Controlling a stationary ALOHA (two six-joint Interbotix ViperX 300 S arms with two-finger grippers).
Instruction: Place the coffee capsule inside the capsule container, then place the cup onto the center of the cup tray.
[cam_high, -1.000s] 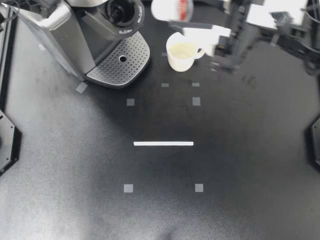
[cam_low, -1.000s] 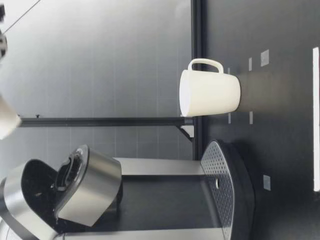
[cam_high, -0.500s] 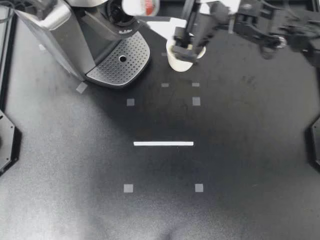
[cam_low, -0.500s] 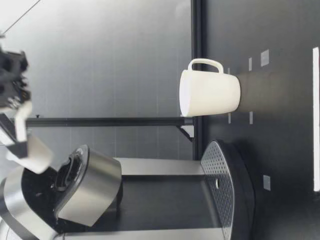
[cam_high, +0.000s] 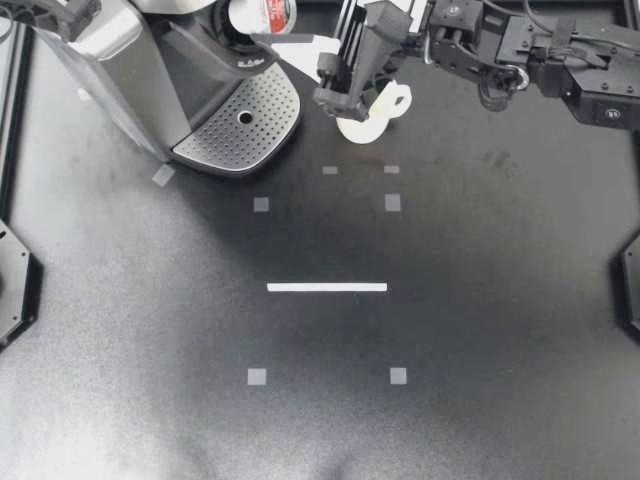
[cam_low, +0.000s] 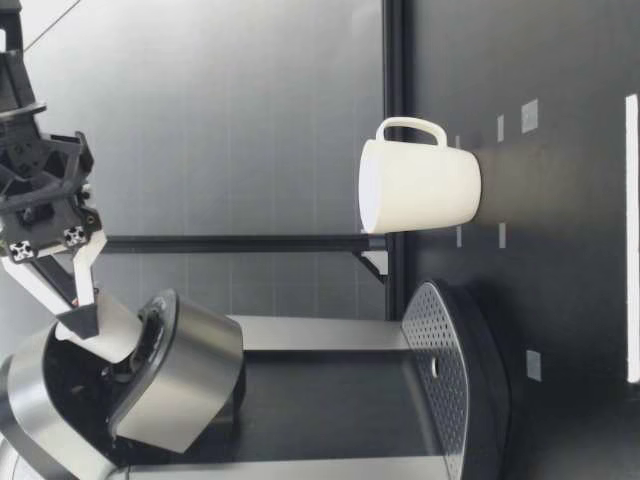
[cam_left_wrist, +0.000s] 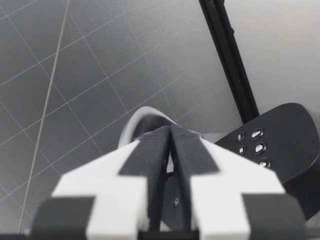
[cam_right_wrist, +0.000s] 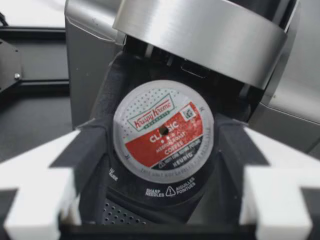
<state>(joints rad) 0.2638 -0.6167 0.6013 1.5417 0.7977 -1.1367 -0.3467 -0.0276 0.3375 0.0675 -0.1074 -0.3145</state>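
Note:
My right gripper (cam_high: 268, 22) reaches in from the right and is shut on the coffee capsule (cam_high: 260, 10) at the coffee machine's top. In the right wrist view the red-and-white capsule lid (cam_right_wrist: 163, 131) sits between both fingers (cam_right_wrist: 82, 155), right over the open capsule container (cam_right_wrist: 165, 192). Across the table, the capsule (cam_low: 108, 325) hangs tilted at the container's mouth under the raised steel lid (cam_low: 185, 375). The white cup (cam_high: 375, 118) stands on the table beside the cup tray (cam_high: 240, 120), partly hidden under my right arm. My left gripper (cam_left_wrist: 167, 150) is shut with nothing in it.
The coffee machine (cam_high: 120, 60) fills the back left corner. A white tape line (cam_high: 327, 287) and several small grey tape squares mark the dark table. The left wrist view shows the machine's button panel (cam_left_wrist: 260, 145) and a grey wall.
My right arm has swung left past the cup, carrying the capsule from beside the cup to the machine's open container and lowering it there. The cup has not moved.

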